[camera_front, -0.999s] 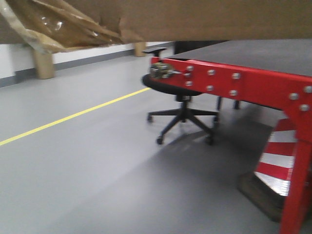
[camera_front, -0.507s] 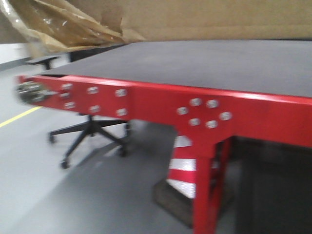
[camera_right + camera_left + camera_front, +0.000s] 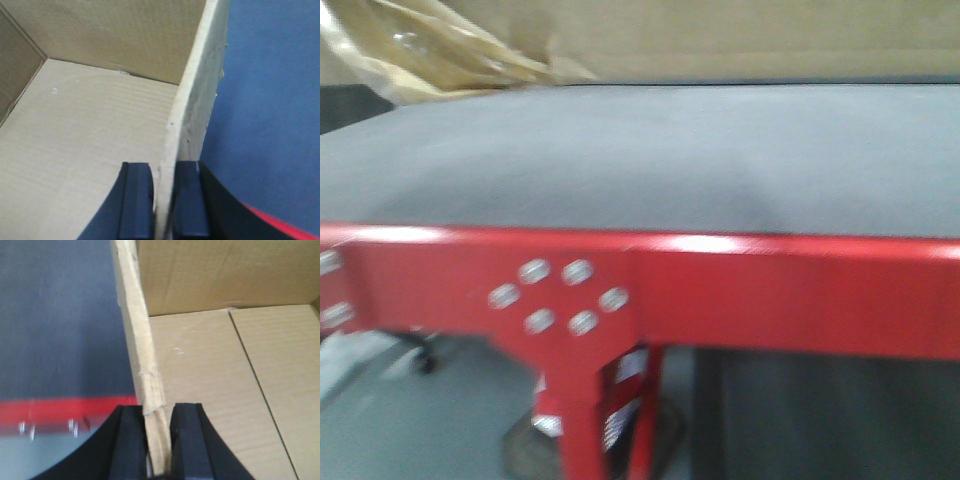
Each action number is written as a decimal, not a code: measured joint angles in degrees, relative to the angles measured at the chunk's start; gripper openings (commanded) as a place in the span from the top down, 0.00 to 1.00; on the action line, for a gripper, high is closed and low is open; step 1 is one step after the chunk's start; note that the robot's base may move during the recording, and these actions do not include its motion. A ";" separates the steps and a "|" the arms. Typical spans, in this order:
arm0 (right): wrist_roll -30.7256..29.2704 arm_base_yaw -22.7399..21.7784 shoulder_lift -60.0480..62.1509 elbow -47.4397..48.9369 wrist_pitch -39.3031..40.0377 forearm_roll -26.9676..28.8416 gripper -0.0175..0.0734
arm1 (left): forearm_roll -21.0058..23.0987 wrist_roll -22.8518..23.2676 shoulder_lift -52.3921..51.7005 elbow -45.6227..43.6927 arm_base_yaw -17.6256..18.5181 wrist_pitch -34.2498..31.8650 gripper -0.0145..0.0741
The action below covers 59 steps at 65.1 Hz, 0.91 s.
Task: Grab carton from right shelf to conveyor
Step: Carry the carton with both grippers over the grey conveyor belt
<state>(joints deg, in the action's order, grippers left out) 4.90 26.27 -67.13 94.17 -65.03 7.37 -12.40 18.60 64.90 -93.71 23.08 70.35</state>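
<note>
The carton (image 3: 740,35) is a plain brown cardboard box hanging across the top of the front view, with a wad of yellowish tape (image 3: 430,55) at its left. It hovers above the conveyor (image 3: 670,160), a dark grey belt with a red edge frame (image 3: 780,295). My left gripper (image 3: 159,440) is shut on the carton's left wall (image 3: 142,340), with the belt (image 3: 60,315) below and to its left. My right gripper (image 3: 164,200) is shut on the carton's right wall (image 3: 197,100), with the belt (image 3: 270,100) beside it. The right shelf is out of view.
A red bolted leg (image 3: 585,400) holds up the conveyor frame at the near edge. Behind it stands a red-and-white striped cone (image 3: 625,385). Grey floor (image 3: 410,430) shows at the lower left.
The front view has closed in on the conveyor, and the belt now spans the width of the frame. Most of the office chair and the yellow floor line have slid out of view to the left. The carton stays held.
</note>
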 measured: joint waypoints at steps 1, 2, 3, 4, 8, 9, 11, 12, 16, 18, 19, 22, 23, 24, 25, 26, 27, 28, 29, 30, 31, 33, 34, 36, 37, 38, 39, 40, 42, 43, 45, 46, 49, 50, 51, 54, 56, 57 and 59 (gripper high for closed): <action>0.00 0.00 0.00 0.00 0.00 0.00 0.88 | -0.28 0.00 0.00 0.00 0.00 -0.10 0.85; 0.00 0.00 0.00 0.00 0.00 0.15 0.88 | -0.54 0.00 0.00 0.00 0.00 -0.05 0.85; 0.00 0.00 0.00 0.00 0.00 0.24 0.88 | -0.73 0.00 0.00 0.00 0.00 -0.15 0.85; 0.00 0.00 0.00 0.00 0.12 0.21 0.88 | -1.11 0.00 0.00 0.00 0.00 -0.15 0.85; 0.00 0.00 0.00 0.00 0.35 0.64 0.88 | -2.36 0.00 0.00 0.00 0.11 -0.30 0.85; 0.00 0.00 0.00 0.00 0.32 0.65 0.88 | -2.77 0.00 0.00 0.00 0.23 -0.47 0.85; 0.00 0.11 0.00 0.00 0.38 0.76 0.88 | -3.16 0.00 0.00 0.00 0.23 -0.56 0.85; 0.00 0.10 0.00 0.00 0.47 0.88 0.88 | -3.31 0.00 0.00 0.00 0.23 -0.51 0.85; 0.00 0.10 0.00 0.00 0.61 1.22 0.88 | -3.88 0.00 0.00 0.00 0.23 -0.75 0.85; 0.00 0.10 0.00 0.00 0.65 1.33 0.88 | -4.32 0.00 0.00 0.00 0.23 -0.78 0.85; 0.00 0.10 0.00 0.00 0.75 1.33 0.88 | -4.33 0.00 0.00 0.00 0.23 -0.90 0.85; 0.00 0.10 -0.10 0.00 0.80 1.33 0.88 | -4.73 0.00 0.00 0.00 0.23 -0.94 0.85; 0.00 0.10 -0.08 0.00 0.91 1.41 0.88 | -4.70 0.00 0.00 0.00 0.23 -1.04 0.85; 0.00 0.10 -0.08 0.00 0.89 1.41 0.88 | -4.70 0.00 0.00 0.00 0.23 -1.02 0.85; 0.00 0.21 -0.08 0.00 0.89 1.41 0.88 | -4.75 0.00 0.00 0.00 0.23 -1.12 0.85; 0.00 0.21 -0.08 0.00 0.89 1.54 0.88 | -4.75 0.00 0.00 0.00 0.23 -1.07 0.85; 0.00 0.21 -0.08 0.00 0.89 1.54 0.88 | -4.85 0.00 0.00 0.00 0.23 -1.07 0.85; 0.00 0.21 -0.12 0.00 0.89 1.54 0.88 | -4.98 0.00 0.00 0.00 0.23 -1.07 0.85; 0.00 0.21 -0.12 0.00 0.89 1.54 0.88 | -4.99 0.00 0.00 0.00 0.23 -1.07 0.85; 0.00 0.21 -0.12 0.00 0.89 1.54 0.88 | -5.07 0.00 0.00 0.00 0.23 -1.07 0.85; 0.00 0.21 -0.12 0.00 0.89 1.54 0.88 | -5.10 0.00 0.00 0.00 0.23 -1.07 0.85; 0.00 0.21 -0.12 0.00 0.89 1.54 0.88 | -5.10 0.00 0.00 0.00 0.23 -1.16 0.85; 0.00 0.21 -0.12 0.00 0.93 1.54 0.88 | -5.10 0.00 0.00 0.00 0.23 -1.28 0.85; 0.00 0.21 -0.12 0.00 0.93 1.54 0.88 | -5.20 0.00 0.00 0.00 0.23 -1.22 0.85; 0.00 0.21 -0.12 0.00 0.93 1.54 0.88 | -5.20 0.00 0.00 0.00 0.23 -1.22 0.85; 0.00 0.21 -0.12 0.00 0.93 1.54 0.88 | -5.20 0.00 0.00 0.00 0.23 -1.31 0.85; 0.00 0.21 -0.12 0.00 0.93 1.54 0.88 | -5.20 0.00 0.00 0.00 0.23 -1.31 0.85; 0.00 0.21 -0.12 0.00 0.93 1.54 0.88 | -5.20 0.00 0.00 0.00 0.23 -1.31 0.85; 0.00 0.21 -0.12 0.00 0.93 1.54 0.88 | -5.20 0.00 0.00 0.00 0.23 -1.31 0.85; 0.00 0.21 -0.12 0.00 0.93 1.54 0.88 | -5.20 0.00 0.00 0.00 0.23 -1.31 0.85; 0.00 0.21 -0.12 0.00 0.93 1.54 0.88 | -5.31 0.00 0.00 0.00 0.23 -1.31 0.85; 0.00 0.21 -0.12 0.00 0.93 1.54 0.88 | -5.31 0.00 0.00 0.00 0.23 -1.31 0.85; 0.00 0.21 -0.12 0.00 0.93 1.54 0.88 | -5.31 0.00 0.00 0.00 0.23 -1.31 0.85; 0.00 0.21 -0.21 0.00 0.93 1.54 0.88 | -5.42 0.00 0.00 0.00 0.23 -1.31 0.85; 0.00 0.21 -0.21 0.00 0.93 1.54 0.88 | -5.42 0.00 0.00 0.00 0.23 -1.31 0.85; 0.00 0.21 -0.21 0.00 1.03 1.64 0.88 | -5.52 0.00 0.00 0.00 0.23 -1.31 0.85; 0.00 0.21 -0.21 0.00 1.03 1.64 0.88 | -5.52 0.00 0.00 0.00 0.23 -1.31 0.85; 0.00 0.21 -0.21 0.00 1.03 1.64 0.88 | -5.52 0.00 0.00 0.00 0.23 -1.31 0.85; 0.00 0.21 -0.21 0.00 1.03 1.64 0.88 | -5.52 0.00 0.00 0.00 0.23 -1.31 0.85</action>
<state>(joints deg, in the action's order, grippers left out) 4.90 26.48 -67.35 94.17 -64.00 9.01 -17.93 18.60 64.90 -93.71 23.32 69.04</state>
